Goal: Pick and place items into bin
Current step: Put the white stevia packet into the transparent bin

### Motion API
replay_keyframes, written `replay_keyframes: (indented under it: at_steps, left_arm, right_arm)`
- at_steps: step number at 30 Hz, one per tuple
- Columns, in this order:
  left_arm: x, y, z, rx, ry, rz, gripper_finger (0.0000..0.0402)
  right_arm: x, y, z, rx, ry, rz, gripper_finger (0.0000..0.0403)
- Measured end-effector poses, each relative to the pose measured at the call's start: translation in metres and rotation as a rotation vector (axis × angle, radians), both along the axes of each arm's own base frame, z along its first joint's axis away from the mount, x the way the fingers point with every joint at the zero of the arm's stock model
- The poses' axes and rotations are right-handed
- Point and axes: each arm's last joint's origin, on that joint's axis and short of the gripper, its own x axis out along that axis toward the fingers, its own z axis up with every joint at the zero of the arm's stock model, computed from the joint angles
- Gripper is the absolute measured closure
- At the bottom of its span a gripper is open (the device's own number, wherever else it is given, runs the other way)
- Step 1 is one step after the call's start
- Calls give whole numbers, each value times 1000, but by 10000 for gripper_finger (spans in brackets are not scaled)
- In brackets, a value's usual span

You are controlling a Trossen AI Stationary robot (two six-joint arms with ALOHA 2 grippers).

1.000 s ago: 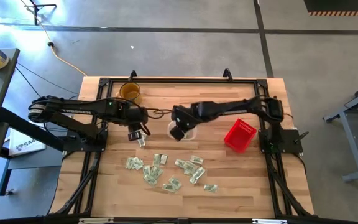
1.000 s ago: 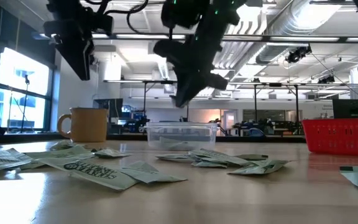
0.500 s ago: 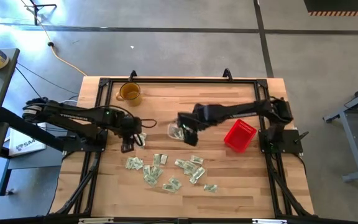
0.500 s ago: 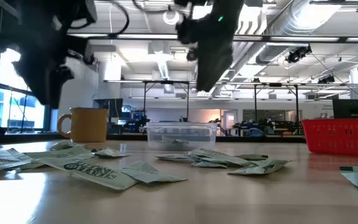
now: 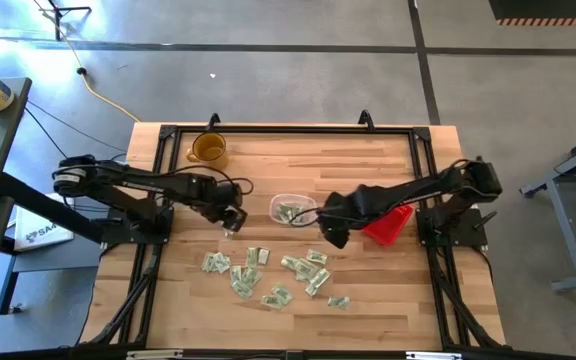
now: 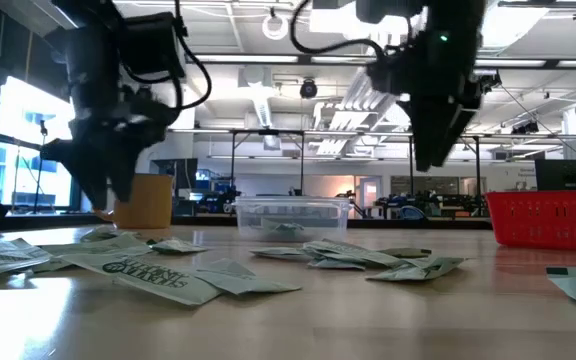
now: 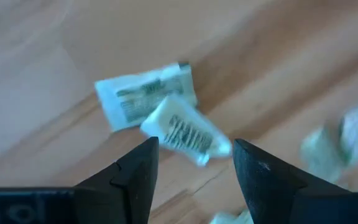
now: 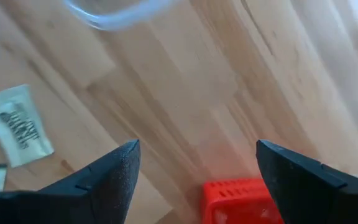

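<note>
Several pale green and white packets [image 5: 268, 275] lie loose on the wooden table, toward its near edge. The clear bin [image 5: 290, 210] stands at the table's middle with a few packets inside. My left gripper [image 5: 230, 217] hovers open, left of the bin, low over two overlapping packets [image 7: 166, 118]. Its fingers [image 7: 138, 174] stand on either side of them without touching. My right gripper [image 5: 330, 236] is open above bare wood, just right of the bin and toward the near edge. Several packets lie to its left and nearer the near edge.
A red mesh basket [image 5: 388, 218] stands right of my right gripper, close to its arm. An amber mug [image 5: 208, 148] sits at the far left. A black frame [image 5: 288, 130] runs around the tabletop. In the low view the bin [image 6: 290, 215] stands between both arms.
My right gripper has left its place over the bin and gone toward the right and near edges. Packets now show in the bin. My left gripper has come down toward the table, over the packets left of the bin.
</note>
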Motion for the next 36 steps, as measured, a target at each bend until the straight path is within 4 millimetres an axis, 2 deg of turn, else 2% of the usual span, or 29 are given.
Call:
replay_keyframes:
  at_steps: [5, 10, 15, 18, 22, 25, 26, 30, 32, 34, 36]
  left_arm:
    - [7, -6, -9, -7, 22, 161, 163]
    - [6, -15, -25, -10, 140, 205, 163]
    - [12, -21, -37, 11, 186, 210, 174]
    - [12, -20, -42, 23, 219, 204, 210]
    - [14, -20, -38, 54, 220, 195, 296]
    - [24, -19, -26, 87, 196, 142, 370]
    - [28, -19, -19, 91, 181, 122, 379]
    - [51, -19, 25, 137, 88, 23, 359]
    - [66, -18, 52, 217, 5, -64, 350]
    - [77, -14, 77, 336, -75, -157, 359]
    - [93, -4, 90, 411, -164, -242, 377]
  right_arm:
    - [-19, 2, -11, -30, -42, -93, 91]
    - [-30, -1, -18, -68, -65, -91, 91]
    - [-32, -5, -22, -82, -63, -63, 91]
    - [-33, -5, -23, -84, -55, -41, 91]
    - [-33, -5, -22, -103, -59, -24, 91]
    - [-35, -6, -15, -112, -90, -14, 91]
    - [-36, -6, -12, -114, -104, -15, 91]
    - [-44, -8, 3, -150, -161, -32, 91]
    - [-49, -11, 10, -160, -183, -49, 91]
    - [-53, -13, 15, -163, -196, -63, 91]
    - [-56, -16, 19, -162, -204, -72, 91]
